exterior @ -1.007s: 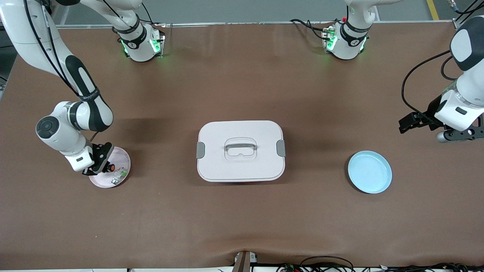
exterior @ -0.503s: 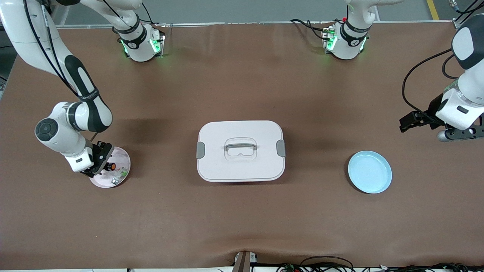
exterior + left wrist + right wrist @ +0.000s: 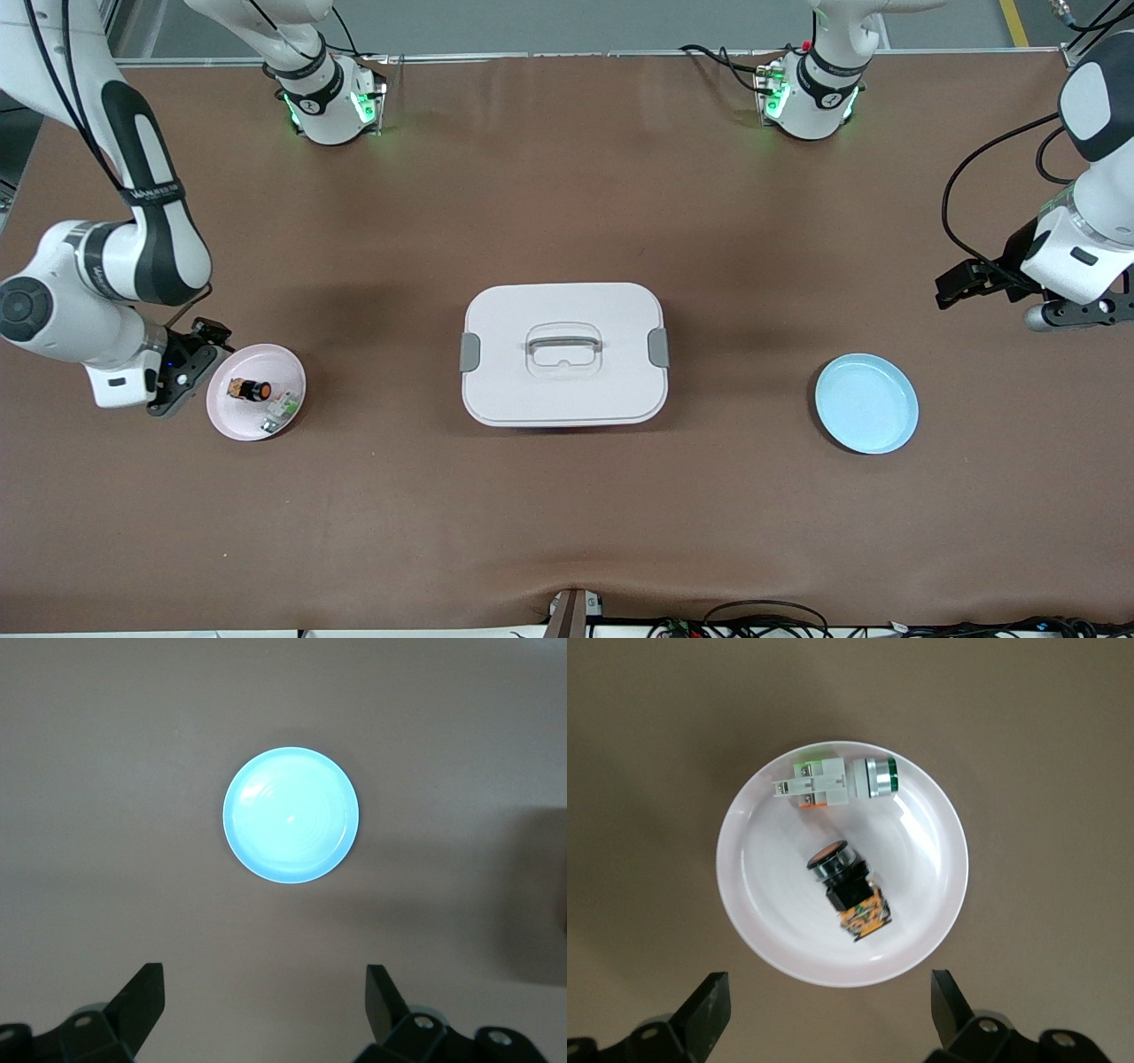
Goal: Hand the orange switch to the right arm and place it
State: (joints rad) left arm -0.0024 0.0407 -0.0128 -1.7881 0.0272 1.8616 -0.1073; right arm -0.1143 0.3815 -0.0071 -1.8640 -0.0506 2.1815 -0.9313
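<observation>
Orange switch (image 3: 849,890) and white-and-green part (image 3: 833,782) lie in pink plate (image 3: 749,912).

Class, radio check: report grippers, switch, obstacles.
Right gripper open, empty, beside pink plate. Left gripper open, waiting above table near blue plate. Switch lies on pink plate. White box sits mid-table between plates.

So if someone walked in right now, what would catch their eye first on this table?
Probably the big white lidded box in the middle of the table. Next, the pink plate toward the right arm's end, holding the orange switch and a white-and-green part, with the open right gripper over the table beside it. The blue plate lies toward the left arm's end, where the open left gripper waits.
</observation>
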